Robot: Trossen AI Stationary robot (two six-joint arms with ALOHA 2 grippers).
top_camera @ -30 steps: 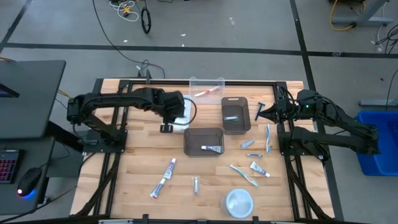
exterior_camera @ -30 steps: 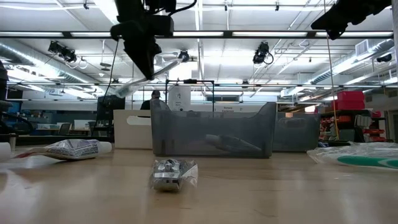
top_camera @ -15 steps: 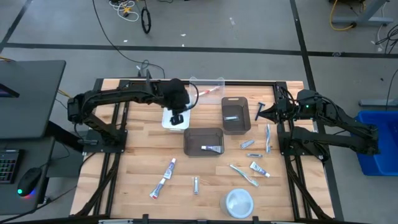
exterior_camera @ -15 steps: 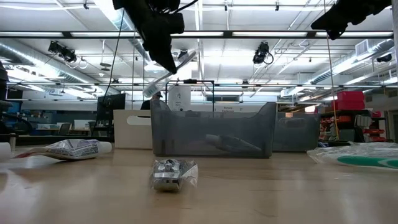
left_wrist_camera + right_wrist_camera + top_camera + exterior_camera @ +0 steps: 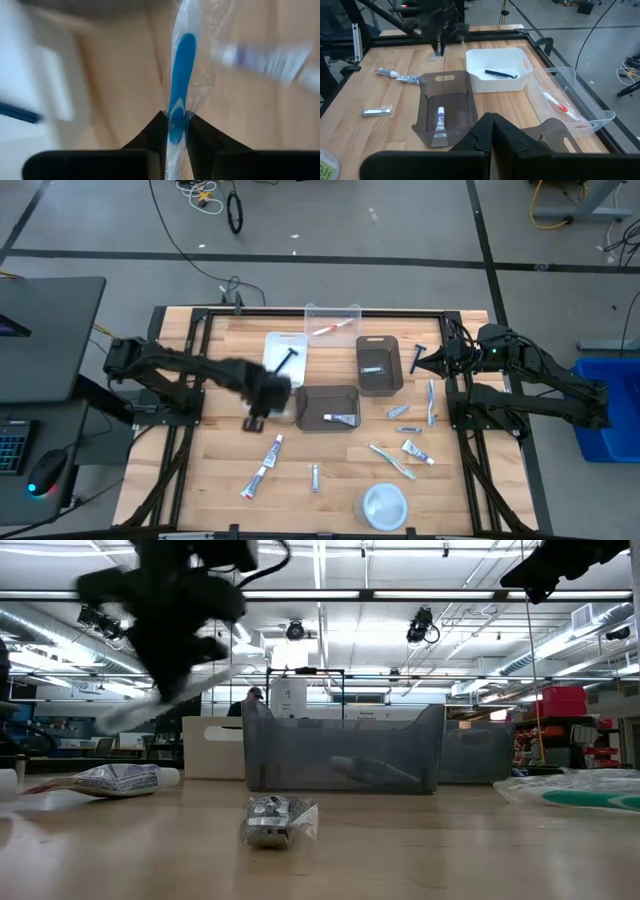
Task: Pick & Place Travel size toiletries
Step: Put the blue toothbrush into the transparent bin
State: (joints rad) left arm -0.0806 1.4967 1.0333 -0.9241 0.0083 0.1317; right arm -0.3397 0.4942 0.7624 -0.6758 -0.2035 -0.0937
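My left gripper (image 5: 262,405) hangs over the table between the white bin (image 5: 272,343) and two toothpaste tubes (image 5: 272,450), shut on a blue toothbrush (image 5: 181,70) in a clear wrapper. In the low view gripper and toothbrush (image 5: 150,708) show as a blur. A black razor (image 5: 287,360) lies in the white bin. A red-and-white toothbrush (image 5: 333,328) lies in the clear bin (image 5: 345,311). The nearer of the two dark grey bins (image 5: 327,392) (image 5: 378,383) has a small tube in it, the farther one a nail clipper. My right gripper (image 5: 418,362) waits shut above the table's far right. My left gripper pinches the blue toothbrush through its clear wrapper between its two fingers, on the blue handle (image 5: 176,120). The fingers point steeply down, and the brush runs on lengthwise past their tips. It hangs slanting below the gripper, clear of the table.
A silvery nail clipper lies near the front, and a round white dish (image 5: 384,505) at the front edge. More small tubes and toothbrushes (image 5: 418,450) (image 5: 431,402) lie on the right half. Bare wood shows at the front left.
My left gripper has first gone a little toward the clear bin above the white bin. It has then swung toward the table's near edge and sunk, still shut on the blue toothbrush, which has come along clear of the table.
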